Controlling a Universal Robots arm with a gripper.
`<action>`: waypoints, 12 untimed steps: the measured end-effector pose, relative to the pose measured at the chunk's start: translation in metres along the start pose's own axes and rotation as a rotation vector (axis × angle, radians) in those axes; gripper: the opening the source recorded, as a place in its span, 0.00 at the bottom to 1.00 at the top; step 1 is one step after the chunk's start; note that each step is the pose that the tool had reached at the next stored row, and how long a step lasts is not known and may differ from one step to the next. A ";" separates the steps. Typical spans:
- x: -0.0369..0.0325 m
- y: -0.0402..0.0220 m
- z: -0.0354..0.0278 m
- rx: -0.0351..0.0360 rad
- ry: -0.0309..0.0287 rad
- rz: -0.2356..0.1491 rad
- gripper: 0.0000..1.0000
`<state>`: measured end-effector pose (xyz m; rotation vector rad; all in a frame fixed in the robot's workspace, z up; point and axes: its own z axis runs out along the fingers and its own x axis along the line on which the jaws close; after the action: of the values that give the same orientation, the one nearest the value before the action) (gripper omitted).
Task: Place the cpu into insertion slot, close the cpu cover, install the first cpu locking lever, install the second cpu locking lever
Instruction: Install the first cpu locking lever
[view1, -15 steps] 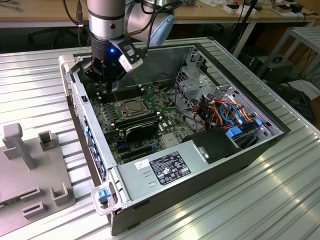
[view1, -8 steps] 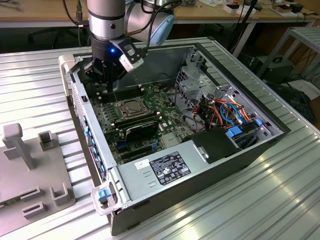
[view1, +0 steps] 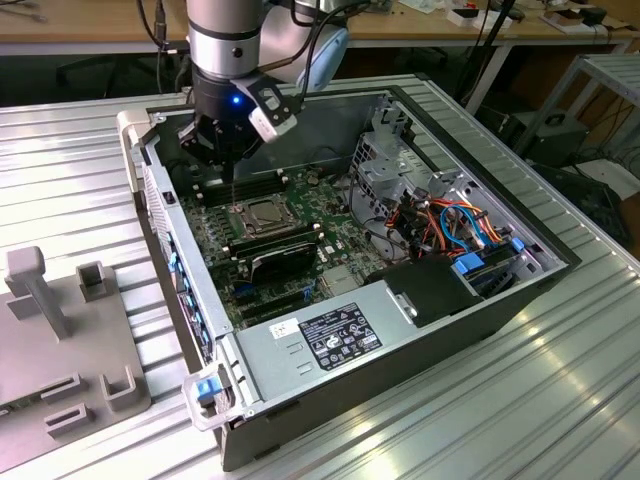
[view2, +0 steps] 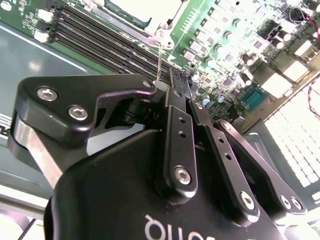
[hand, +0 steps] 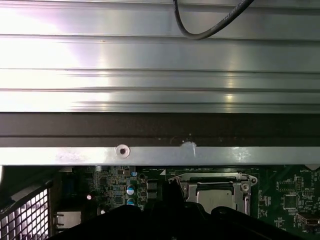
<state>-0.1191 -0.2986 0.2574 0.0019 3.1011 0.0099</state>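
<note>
Gripper (view1: 232, 162) pinched tight beside the thin locking lever (view2: 158, 60) near its free end, which we reckon is springy, slippery wire, with the cpu (view1: 264, 212) seated in the insertion slot (view1: 241, 221) below.

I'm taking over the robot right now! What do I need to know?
The gripper looks shut beside a thin locking lever, which stands upright.
The cpu lies in the insertion slot, and the cpu cover looks down over it.
Done: cpu placed, cover apparently closed.
Left: the lever beside the fingers is not yet latched down. I cannot tell the other lever's state.
</note>
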 end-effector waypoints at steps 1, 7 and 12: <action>-0.0014 0.0000 0.0001 0.0000 -0.0001 -0.001 0.11; -0.0103 0.0000 0.0006 -0.0004 -0.0001 -0.009 0.11; -0.0150 0.0000 0.0012 -0.0007 -0.0002 -0.015 0.11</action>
<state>-0.1041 -0.2986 0.2568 -0.0216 3.1007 0.0105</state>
